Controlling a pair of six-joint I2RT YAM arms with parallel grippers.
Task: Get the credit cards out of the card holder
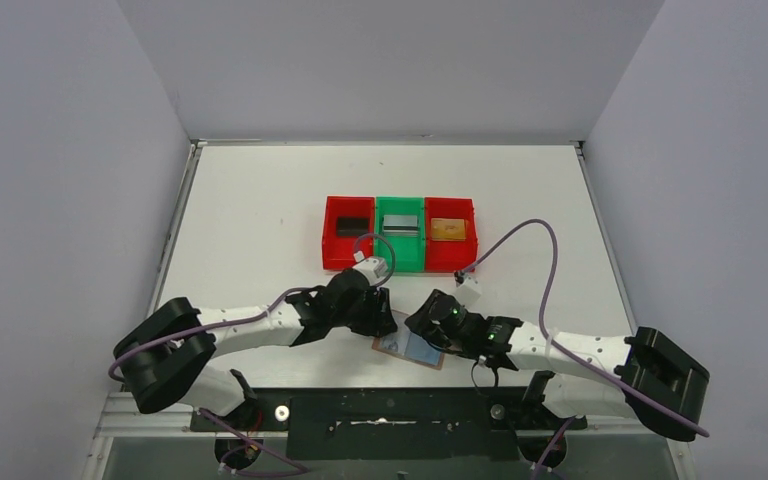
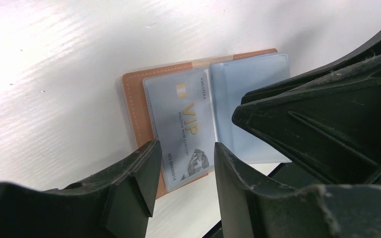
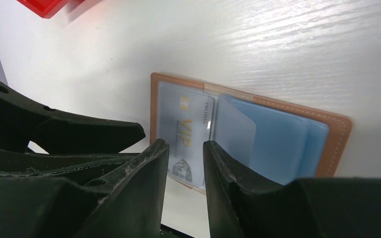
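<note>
Nearest to me, the two arms are reaching in from the near edge of the white table (image 1: 260, 200) and meeting just in from the middle of that edge. Between them the card holder (image 1: 407, 349) is lying open and flat on the table, its tan leather border framing pale blue inner pockets.

A silver-grey credit card (image 2: 186, 119) printed with gold VIP lettering is sitting in the clear pocket of the half on the left arm's side. The other half is showing only pale blue pockets.

The left gripper (image 2: 186, 146) is hovering over the card's end with its fingers parted and nothing between them. The right gripper (image 3: 184, 144) is hanging close beside it over the wallet, its fingers standing a narrow gap apart, also gripping nothing.

Farther back, around the middle of the table, three bins are standing in a touching row. The left red bin (image 1: 350, 201) is holding a black card (image 1: 350, 224). The green bin (image 1: 400, 201) is holding a grey card (image 1: 400, 224). The right red bin (image 1: 450, 203) is holding a gold-orange card (image 1: 449, 229).
</note>
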